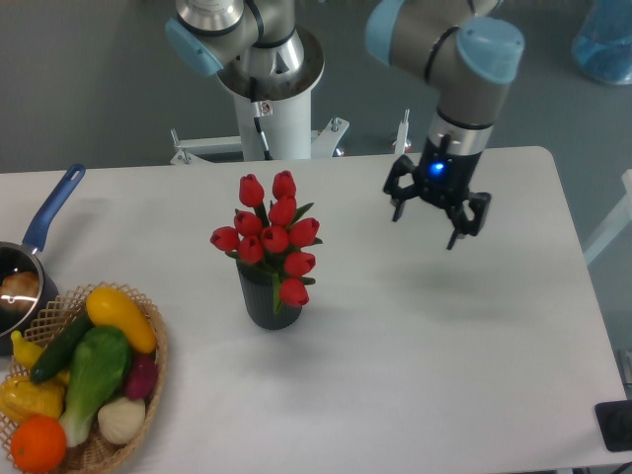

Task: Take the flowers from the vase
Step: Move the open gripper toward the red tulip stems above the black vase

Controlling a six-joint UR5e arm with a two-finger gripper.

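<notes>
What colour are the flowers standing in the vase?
Red, with green stems and leaves: the flowers in the dark vase show plainly in the fixed camera view.

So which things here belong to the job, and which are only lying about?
Belong to the job:
- red tulips
- dark ribbed vase
- gripper, open and empty

Only lying about:
- blue-handled saucepan
- wicker basket of vegetables

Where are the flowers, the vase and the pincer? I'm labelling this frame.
flowers (274,238): fixed camera, a middle red bud.
vase (259,303): fixed camera, ribbed side.
pincer (429,223): fixed camera, midway between the fingertips.
</notes>
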